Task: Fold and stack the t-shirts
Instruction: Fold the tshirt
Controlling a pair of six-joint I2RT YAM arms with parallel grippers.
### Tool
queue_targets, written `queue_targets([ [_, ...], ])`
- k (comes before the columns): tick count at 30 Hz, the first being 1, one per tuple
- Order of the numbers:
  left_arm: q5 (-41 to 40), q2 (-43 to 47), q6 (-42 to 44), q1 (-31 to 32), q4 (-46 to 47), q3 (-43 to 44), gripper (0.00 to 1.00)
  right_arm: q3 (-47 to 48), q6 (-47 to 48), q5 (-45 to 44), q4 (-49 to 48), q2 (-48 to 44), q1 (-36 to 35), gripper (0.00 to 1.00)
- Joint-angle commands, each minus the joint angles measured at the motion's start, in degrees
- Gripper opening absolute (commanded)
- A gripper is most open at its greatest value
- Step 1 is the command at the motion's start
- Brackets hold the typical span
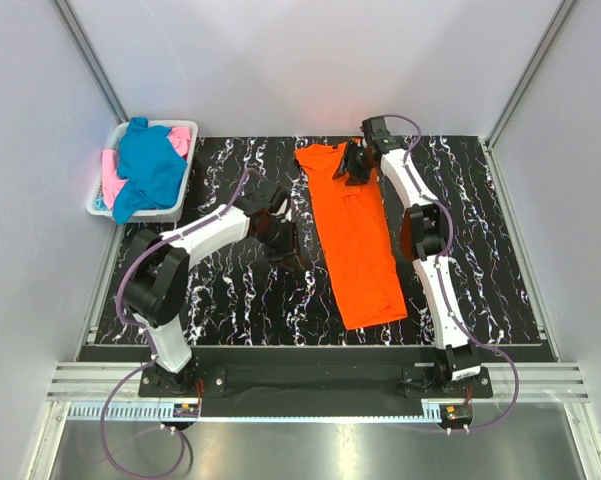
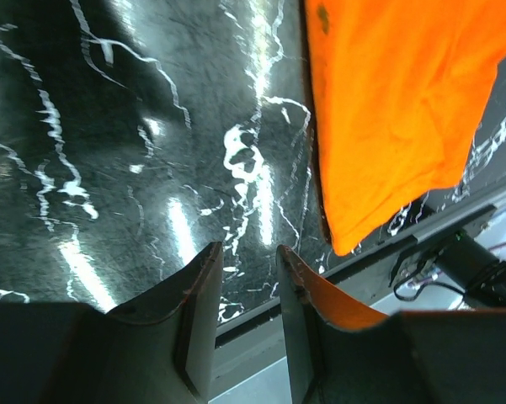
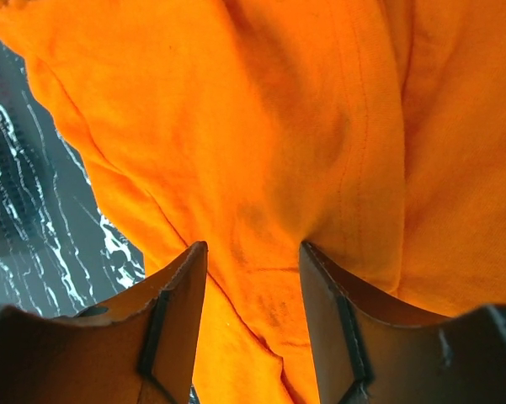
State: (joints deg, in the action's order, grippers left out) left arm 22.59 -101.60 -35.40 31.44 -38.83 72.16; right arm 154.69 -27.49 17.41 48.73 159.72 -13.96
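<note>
An orange t-shirt point(image 1: 355, 235) lies as a long folded strip on the black marbled table point(image 1: 230, 290), collar end at the back. My right gripper point(image 1: 356, 164) is open right over its upper part; in the right wrist view the cloth point(image 3: 303, 126) fills the space between the jaws point(image 3: 253, 248). My left gripper point(image 1: 285, 245) is open and empty over bare table, left of the shirt; the left wrist view shows the shirt's lower corner point(image 2: 387, 109) to the right of the jaws point(image 2: 248, 252). A teal-blue t-shirt point(image 1: 148, 165) and a pink t-shirt point(image 1: 183, 138) lie in the basket.
A white plastic basket point(image 1: 170, 210) stands at the back left corner, on the table. Grey walls close in the back and sides. A metal rail point(image 1: 310, 380) runs along the near edge by the arm bases.
</note>
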Motion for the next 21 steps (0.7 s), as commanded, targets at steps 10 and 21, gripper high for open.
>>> queue_targets([
  [10, 10.4, 4.9, 1.1, 2.3, 8.7, -1.1, 0.38, -1.4, 4.0, 7.8, -8.4, -9.2, 0.2, 0.56],
  [21, 7.0, 0.5, -5.6, 14.1, 18.5, -0.8, 0.37, -21.5, 7.5, -1.9, -4.6, -26.3, 0.5, 0.54],
])
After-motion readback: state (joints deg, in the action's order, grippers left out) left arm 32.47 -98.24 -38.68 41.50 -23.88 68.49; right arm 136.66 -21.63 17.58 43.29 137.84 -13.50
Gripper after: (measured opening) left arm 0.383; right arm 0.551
